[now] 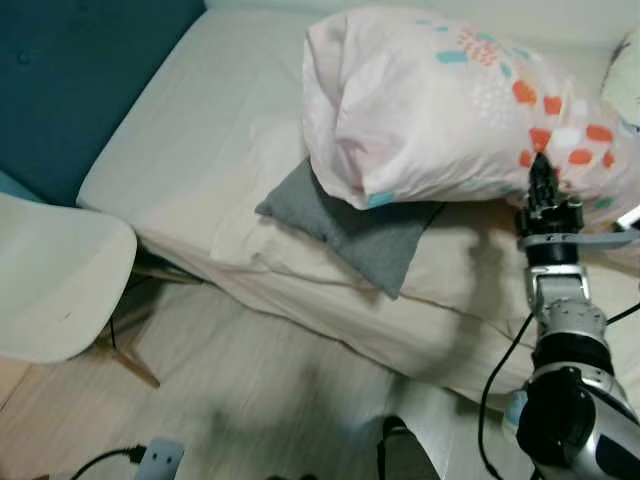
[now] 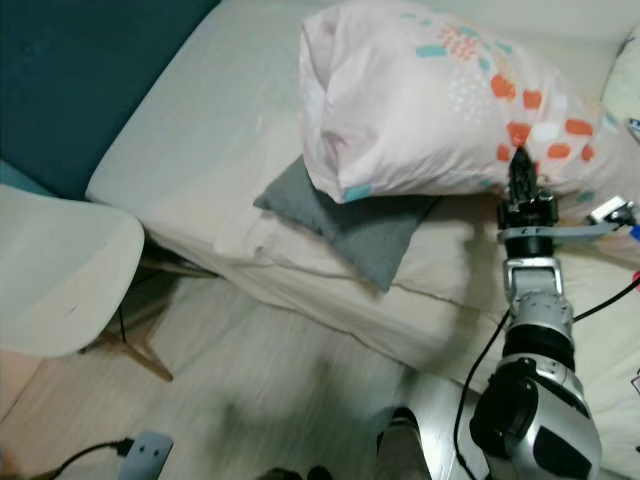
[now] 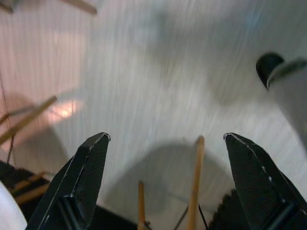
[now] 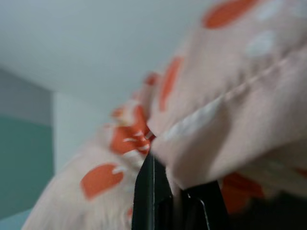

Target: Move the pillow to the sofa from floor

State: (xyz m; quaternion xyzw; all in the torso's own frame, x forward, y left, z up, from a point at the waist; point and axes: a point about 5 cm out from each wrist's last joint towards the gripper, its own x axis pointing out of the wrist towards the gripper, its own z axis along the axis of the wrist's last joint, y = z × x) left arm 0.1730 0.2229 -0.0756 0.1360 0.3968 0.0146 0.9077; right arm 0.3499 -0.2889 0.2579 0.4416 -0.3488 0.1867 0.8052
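A big pale pink pillow [image 1: 440, 105] with orange and teal patches hangs above the sofa seat [image 1: 200, 130], its lower corner over a grey cushion [image 1: 350, 225]. My right gripper [image 1: 541, 170] reaches up from below and is shut on the pillow's hem; the right wrist view shows the fabric edge [image 4: 201, 120] pinched between the black fingers [image 4: 151, 191]. My left gripper [image 3: 165, 143] is open over the pale wooden floor, with nothing between its fingers.
A white chair [image 1: 55, 280] with wooden legs stands at the left, close to the sofa's front edge. A camera mount with a cable [image 1: 155, 458] sits on my left arm. The sofa's teal back [image 1: 70, 70] rises at the left.
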